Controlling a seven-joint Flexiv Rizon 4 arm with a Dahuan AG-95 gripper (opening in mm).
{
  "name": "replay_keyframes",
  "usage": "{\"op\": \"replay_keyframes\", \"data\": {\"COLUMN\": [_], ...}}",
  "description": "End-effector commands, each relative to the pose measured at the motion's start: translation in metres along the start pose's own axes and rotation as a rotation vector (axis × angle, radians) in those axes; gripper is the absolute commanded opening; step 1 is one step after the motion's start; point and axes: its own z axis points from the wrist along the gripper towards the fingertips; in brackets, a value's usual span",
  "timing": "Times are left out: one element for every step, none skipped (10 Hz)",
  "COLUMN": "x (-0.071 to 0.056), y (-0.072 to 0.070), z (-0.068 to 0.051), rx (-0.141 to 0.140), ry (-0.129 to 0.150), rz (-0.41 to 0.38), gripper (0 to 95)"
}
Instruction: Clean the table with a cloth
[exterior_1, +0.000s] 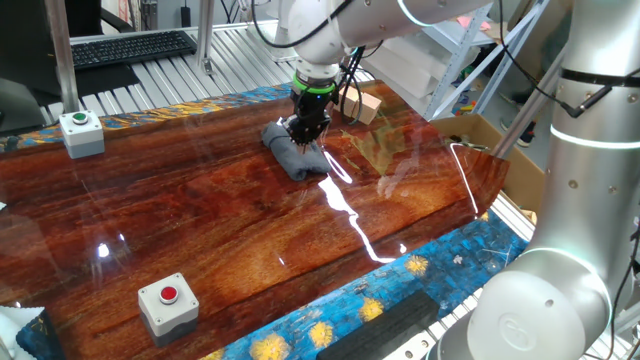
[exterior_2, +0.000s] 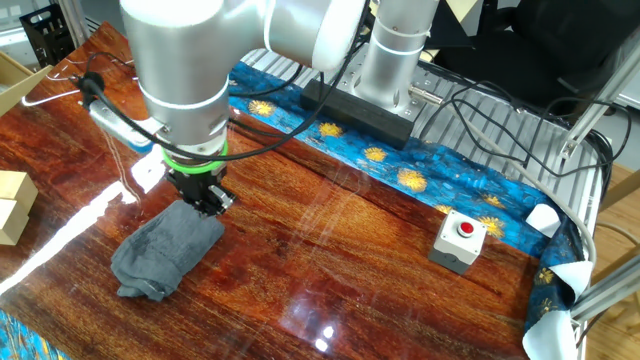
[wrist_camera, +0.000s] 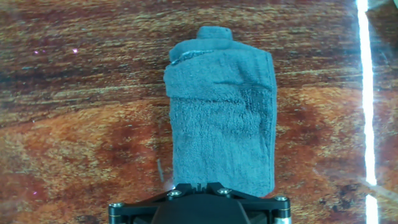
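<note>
The dark grey-blue cloth (exterior_1: 298, 158) lies folded on the glossy reddish-brown table (exterior_1: 200, 220) toward its far side. It also shows in the other fixed view (exterior_2: 160, 255) and fills the middle of the hand view (wrist_camera: 224, 118). My gripper (exterior_1: 305, 133) points straight down onto one end of the cloth. Its fingers are drawn together over the cloth's far edge, and the rest of the cloth lies flat on the wood (wrist_camera: 74, 93). In the other fixed view my gripper (exterior_2: 207, 203) sits at the cloth's upper right end.
A grey box with a red button (exterior_1: 170, 303) stands near the front edge, and one with a green button (exterior_1: 80, 130) at the far left. Tan wooden blocks (exterior_1: 365, 105) sit just behind the gripper. A cardboard box (exterior_1: 480, 135) is beyond the right edge.
</note>
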Motion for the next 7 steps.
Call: {"op": "replay_keyframes", "data": {"x": [0.0003,0.0003,0.0003,-0.0001,-0.0007,-0.0012,-0.0016], "y": [0.0003,0.0003,0.0003,0.0002,0.0,0.0002,0.0001], "z": [-0.0002,-0.0002,-0.0002,-0.0002,0.0005,0.001,0.0013], "rx": [0.002,-0.004,-0.015,0.011,0.048,0.052,0.05], "ry": [0.018,0.011,0.014,0.014,0.008,0.01,0.01], "rz": [-0.043,-0.044,-0.046,-0.051,-0.048,-0.036,-0.039], "gripper": [0.0,0.0,0.0,0.0,19.0,38.0,57.0]}}
